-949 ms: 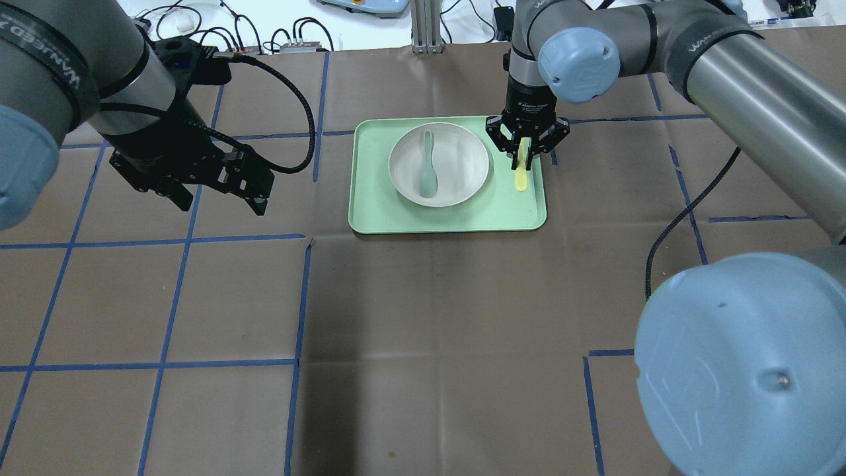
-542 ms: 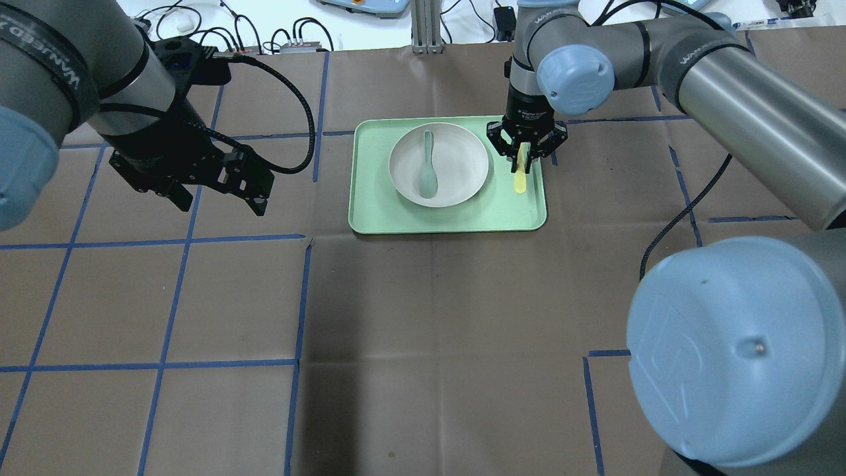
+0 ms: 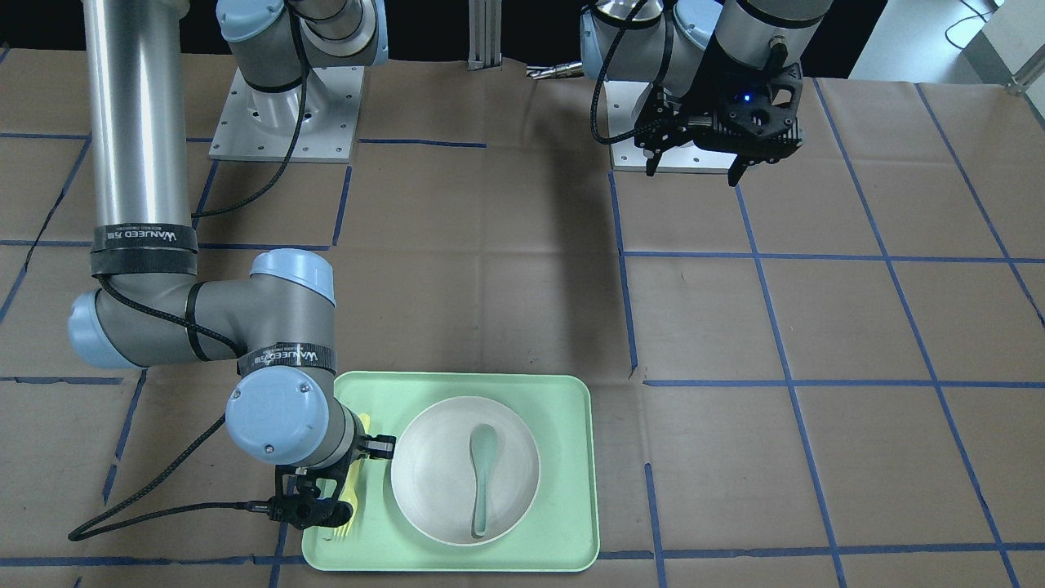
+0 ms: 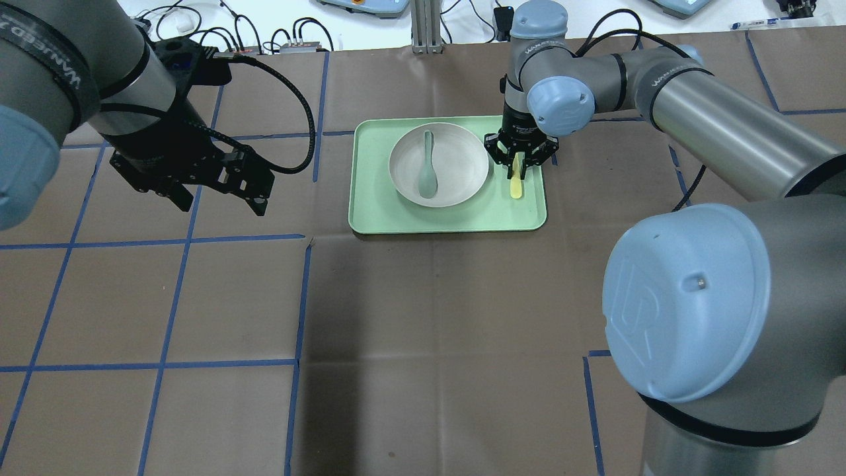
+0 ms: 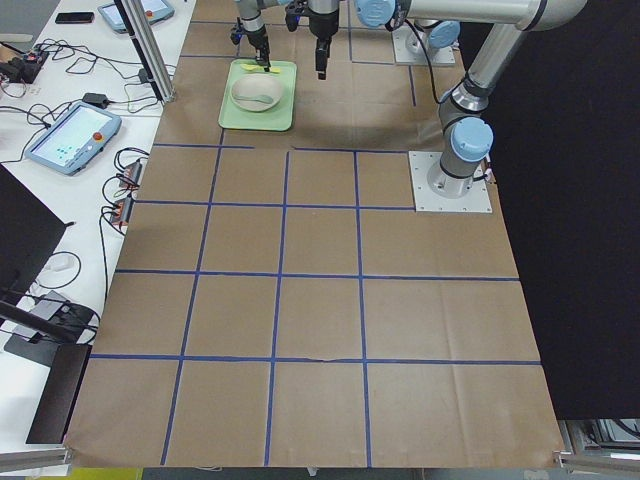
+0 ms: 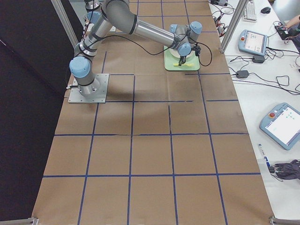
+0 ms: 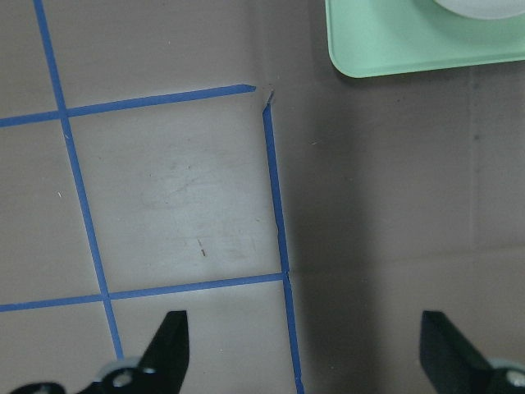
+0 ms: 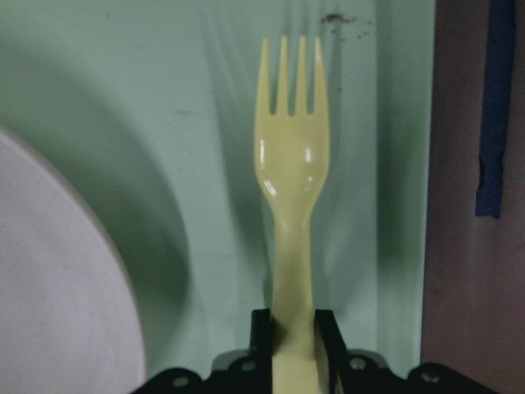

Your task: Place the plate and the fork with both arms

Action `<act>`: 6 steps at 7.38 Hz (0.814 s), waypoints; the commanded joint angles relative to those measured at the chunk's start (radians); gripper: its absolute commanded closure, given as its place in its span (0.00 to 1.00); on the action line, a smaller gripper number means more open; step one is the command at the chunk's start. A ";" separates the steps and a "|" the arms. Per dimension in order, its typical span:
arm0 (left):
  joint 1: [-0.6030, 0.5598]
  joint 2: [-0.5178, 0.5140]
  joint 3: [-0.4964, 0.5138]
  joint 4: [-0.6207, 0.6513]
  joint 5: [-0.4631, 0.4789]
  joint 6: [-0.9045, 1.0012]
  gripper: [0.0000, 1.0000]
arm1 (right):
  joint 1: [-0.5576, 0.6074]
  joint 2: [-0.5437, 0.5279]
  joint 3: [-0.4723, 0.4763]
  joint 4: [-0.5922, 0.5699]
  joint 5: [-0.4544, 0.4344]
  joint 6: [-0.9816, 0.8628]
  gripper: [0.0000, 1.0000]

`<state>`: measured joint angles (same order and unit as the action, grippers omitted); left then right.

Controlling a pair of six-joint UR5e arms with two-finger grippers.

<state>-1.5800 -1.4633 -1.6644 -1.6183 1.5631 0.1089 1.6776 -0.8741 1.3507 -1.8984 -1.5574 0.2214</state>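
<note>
Shows a mint-green tray (image 4: 449, 221) on a brown paper-covered counter (image 4: 423, 317) gridded with blue tape (image 4: 231, 363), carrying a round off-white plate (image 4: 462, 178) with a grey-green spoon (image 4: 426, 175) lying loose inside it. Shows the right tool (image 4: 516, 169) pressed together on the handle of a slim pale-yellow plastic fork (image 8: 291, 164), tines pointing away from the wrist, low over the tray's bare strip just beside the plate and near the tray's outer rim; cannot tell whether the fork touches the tray. Shows the left tool (image 4: 219, 198) with fingers spread apart and holding nothing, hanging above the counter well apart from the tray. Likely risks from here: pinching a thin, smooth handle, so letting the fork pivot or slide out during any swing; catching the tines on the tray's raised rim or the plate's edge and nudging the plate; letting go with the fork tilted, so dropping it across the rim. For the plate, risks spilling the spoon on a one-sided rim grip, and crowding both tools over the same small tray.
</note>
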 commanded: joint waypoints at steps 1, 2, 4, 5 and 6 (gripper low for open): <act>0.000 0.000 0.000 0.000 0.000 0.000 0.00 | -0.012 -0.023 -0.002 0.007 0.000 -0.004 0.00; 0.000 -0.002 0.000 0.000 0.000 0.000 0.00 | -0.012 -0.058 0.001 0.021 0.000 -0.013 0.00; 0.000 -0.002 0.000 0.000 -0.002 -0.002 0.00 | -0.021 -0.176 0.022 0.123 -0.003 -0.100 0.00; 0.000 -0.002 0.000 0.000 -0.002 -0.002 0.00 | -0.041 -0.248 0.025 0.230 -0.003 -0.141 0.00; 0.000 -0.002 0.000 0.000 -0.002 -0.002 0.00 | -0.065 -0.320 0.044 0.286 -0.004 -0.189 0.00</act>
<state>-1.5800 -1.4648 -1.6644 -1.6183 1.5617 0.1074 1.6396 -1.1014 1.3775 -1.7047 -1.5599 0.0926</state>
